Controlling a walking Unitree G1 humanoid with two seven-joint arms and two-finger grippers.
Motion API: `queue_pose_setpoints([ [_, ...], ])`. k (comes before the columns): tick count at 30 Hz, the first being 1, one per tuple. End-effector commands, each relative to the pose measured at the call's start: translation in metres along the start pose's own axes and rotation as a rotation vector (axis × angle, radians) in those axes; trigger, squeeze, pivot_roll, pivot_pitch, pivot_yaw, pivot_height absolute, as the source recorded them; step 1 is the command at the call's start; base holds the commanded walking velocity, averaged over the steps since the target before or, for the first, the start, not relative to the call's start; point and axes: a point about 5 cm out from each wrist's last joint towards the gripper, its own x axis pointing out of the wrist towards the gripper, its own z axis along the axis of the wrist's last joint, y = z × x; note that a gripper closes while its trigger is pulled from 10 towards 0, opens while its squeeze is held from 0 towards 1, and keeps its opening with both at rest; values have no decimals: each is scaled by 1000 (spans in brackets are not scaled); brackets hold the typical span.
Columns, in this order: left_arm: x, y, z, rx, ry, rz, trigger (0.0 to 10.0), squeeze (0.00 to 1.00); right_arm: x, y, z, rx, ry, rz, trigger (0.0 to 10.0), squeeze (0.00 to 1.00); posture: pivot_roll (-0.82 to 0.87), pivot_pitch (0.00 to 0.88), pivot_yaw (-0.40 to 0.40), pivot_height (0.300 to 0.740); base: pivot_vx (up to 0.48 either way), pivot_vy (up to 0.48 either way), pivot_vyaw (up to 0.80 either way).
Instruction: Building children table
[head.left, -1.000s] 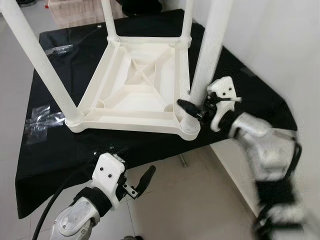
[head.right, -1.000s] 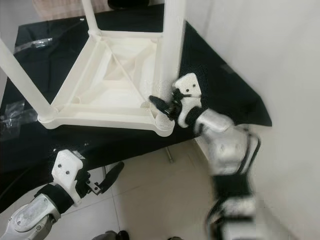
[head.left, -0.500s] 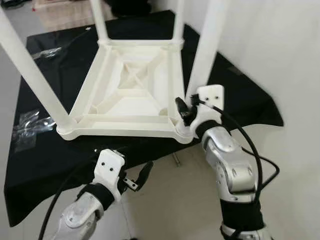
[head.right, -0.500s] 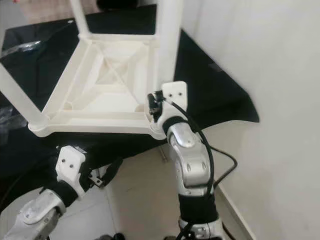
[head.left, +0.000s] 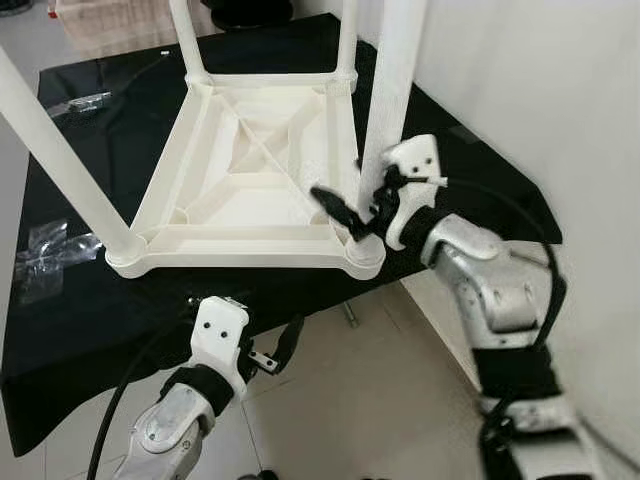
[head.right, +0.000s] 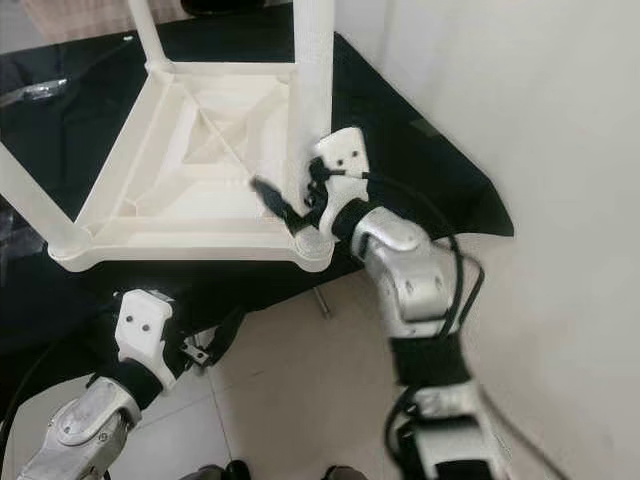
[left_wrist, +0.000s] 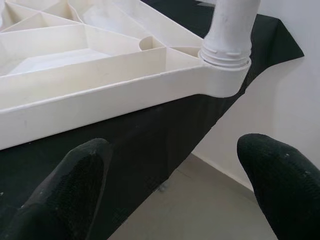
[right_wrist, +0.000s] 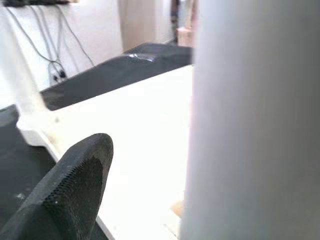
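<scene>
- A white plastic table (head.left: 260, 190) lies upside down on a black cloth (head.left: 90, 300); its ribbed underside faces up and four round legs stand upright.
- A crumpled clear bag (head.left: 40, 255) lies on the cloth at 9 o'clock of the table; a white wall (head.left: 540, 90) stands at 3 o'clock.
- The right gripper (head.left: 355, 205) is at the near-right leg (head.left: 390, 90), its black fingers spread, one finger (head.left: 335, 205) over the tabletop at the leg's base.
- The right wrist view shows the leg close and blurred, beside one textured finger.
- The left gripper (left_wrist: 175, 180) hangs open at the cloth's edge, over the tiled floor (head.left: 350, 400).
- Its wrist view shows the leg's threaded socket (left_wrist: 225, 55).
</scene>
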Motion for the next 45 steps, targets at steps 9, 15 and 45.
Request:
queue_pose_setpoints([
  [9,-7,0,-5,25,30,1,10000,0,11,8,-2,70,-45,276,0,0,-37,207,5,740,0,0,0],
  [15,-8,0,-5,24,34,4,10000,0,10,7,-8,77,-47,218,0,0,-43,212,5,740,0,0,0],
  [45,2,3,-6,23,12,27,10000,0,19,45,-17,63,7,-443,10000,529,-49,189,2,740,0,0,0],
])
